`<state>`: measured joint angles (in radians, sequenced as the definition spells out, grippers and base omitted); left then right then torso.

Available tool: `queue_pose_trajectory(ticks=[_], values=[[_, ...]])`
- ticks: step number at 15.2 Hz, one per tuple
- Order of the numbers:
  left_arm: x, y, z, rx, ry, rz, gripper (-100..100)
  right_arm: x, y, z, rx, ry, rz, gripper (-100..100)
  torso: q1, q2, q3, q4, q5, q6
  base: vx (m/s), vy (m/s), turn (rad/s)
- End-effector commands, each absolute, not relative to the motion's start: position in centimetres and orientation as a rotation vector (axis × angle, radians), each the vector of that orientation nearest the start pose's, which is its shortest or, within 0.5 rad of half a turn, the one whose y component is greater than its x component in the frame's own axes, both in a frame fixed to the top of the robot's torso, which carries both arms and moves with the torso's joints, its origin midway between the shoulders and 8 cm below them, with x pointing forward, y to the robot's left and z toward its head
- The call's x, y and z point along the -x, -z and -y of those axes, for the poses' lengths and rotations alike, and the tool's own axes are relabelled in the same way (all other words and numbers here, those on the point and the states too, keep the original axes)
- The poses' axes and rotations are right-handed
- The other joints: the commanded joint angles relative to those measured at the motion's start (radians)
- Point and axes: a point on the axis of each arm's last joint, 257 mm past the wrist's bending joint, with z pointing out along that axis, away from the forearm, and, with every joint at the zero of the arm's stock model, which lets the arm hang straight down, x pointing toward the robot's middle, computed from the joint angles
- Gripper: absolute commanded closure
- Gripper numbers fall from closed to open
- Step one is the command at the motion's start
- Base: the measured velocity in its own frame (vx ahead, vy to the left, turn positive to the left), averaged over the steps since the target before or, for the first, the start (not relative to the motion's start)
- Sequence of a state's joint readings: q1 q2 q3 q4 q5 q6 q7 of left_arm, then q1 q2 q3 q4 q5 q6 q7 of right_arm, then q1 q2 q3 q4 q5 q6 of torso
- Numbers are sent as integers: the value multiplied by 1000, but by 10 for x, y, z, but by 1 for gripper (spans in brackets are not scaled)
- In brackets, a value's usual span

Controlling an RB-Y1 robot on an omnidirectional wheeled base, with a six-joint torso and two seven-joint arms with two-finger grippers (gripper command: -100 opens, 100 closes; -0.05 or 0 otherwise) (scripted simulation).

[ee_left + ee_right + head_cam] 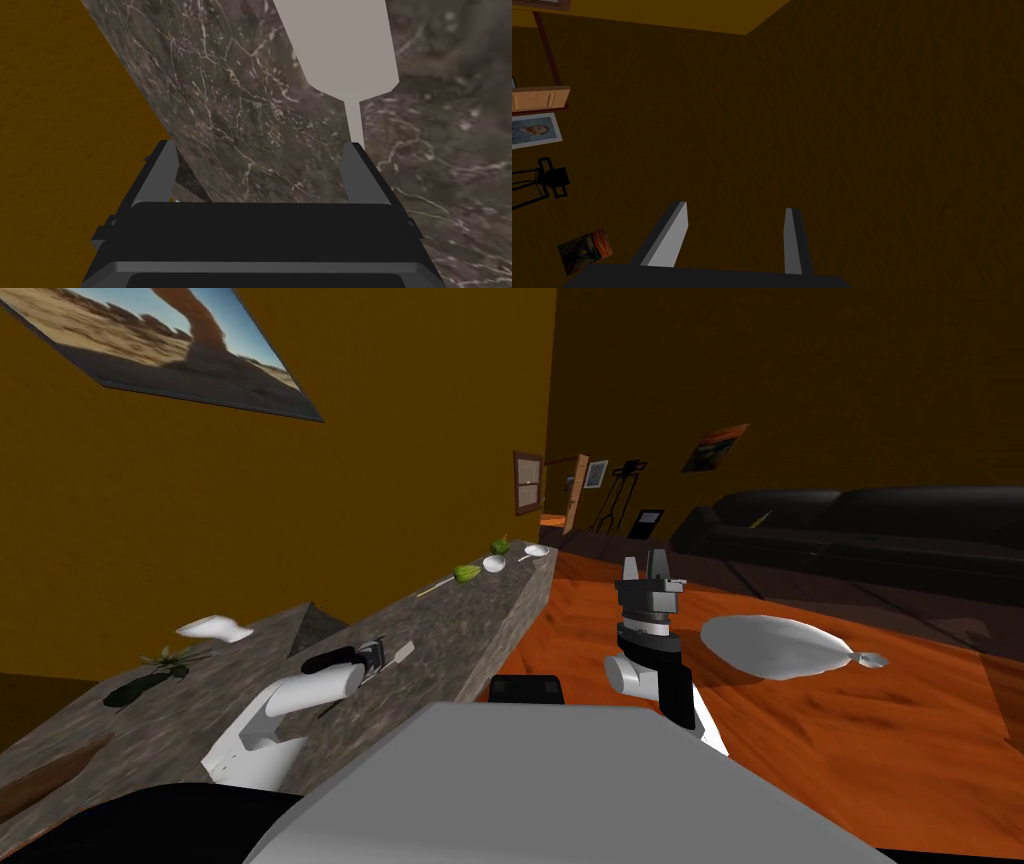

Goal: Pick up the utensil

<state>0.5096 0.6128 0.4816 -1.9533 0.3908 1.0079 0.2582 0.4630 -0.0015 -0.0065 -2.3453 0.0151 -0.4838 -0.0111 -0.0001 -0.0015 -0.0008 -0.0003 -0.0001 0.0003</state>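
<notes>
The utensil (342,47) is pale grey, with a broad flat blade and a thin neck. It lies on the dark marble counter (240,115). My left gripper (260,147) is open just above the counter, and the utensil's neck runs down to the tip of one finger (357,175), off centre in the gap. In the head view the left gripper (372,656) is low over the counter, with the utensil (402,652) just beyond it. My right gripper (650,563) is raised over the orange floor, open and holding nothing, with fingers (672,235) apart.
Farther along the counter (470,618) are two green fruits (466,573), white bowls (495,563) and a thin white stick (433,586). A white dish (213,629) and dark leaves (150,673) lie nearer the ochre wall. A grey sack (780,646) lies on the floor before a black sofa (860,528).
</notes>
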Motion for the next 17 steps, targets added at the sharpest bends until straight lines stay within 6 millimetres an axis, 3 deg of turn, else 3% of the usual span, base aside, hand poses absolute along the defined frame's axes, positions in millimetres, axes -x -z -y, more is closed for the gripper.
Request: queue_pose_trajectory(ticks=[1,3,6,7,10,17], values=[[-248,300,-616,2092,192,-1222,-100,-334,-62,272,-584,-1328,-560,0,0,0,0,0,0,0,24,0,-130],[-233,301,-626,2151,154,-1183,-100,-334,-62,272,-584,-1328,-560,0,0,0,0,0,0,-1,23,0,-83],[-224,307,-625,2184,118,-1189,-100,-334,-62,272,-584,-1328,-560,0,0,0,0,0,0,0,19,4,-67],[-213,306,-634,2229,97,-1145,-100,-334,-62,272,-584,-1327,-560,0,0,0,0,0,0,-1,16,3,-125],[-204,311,-632,2259,63,-1149,-100,-334,-62,272,-584,-1328,-560,0,0,0,0,0,0,0,17,5,-61],[-155,317,-645,2445,-62,-1020,-100,-334,-62,272,-584,-1327,-560,0,1,0,0,0,0,0,23,9,-100]])
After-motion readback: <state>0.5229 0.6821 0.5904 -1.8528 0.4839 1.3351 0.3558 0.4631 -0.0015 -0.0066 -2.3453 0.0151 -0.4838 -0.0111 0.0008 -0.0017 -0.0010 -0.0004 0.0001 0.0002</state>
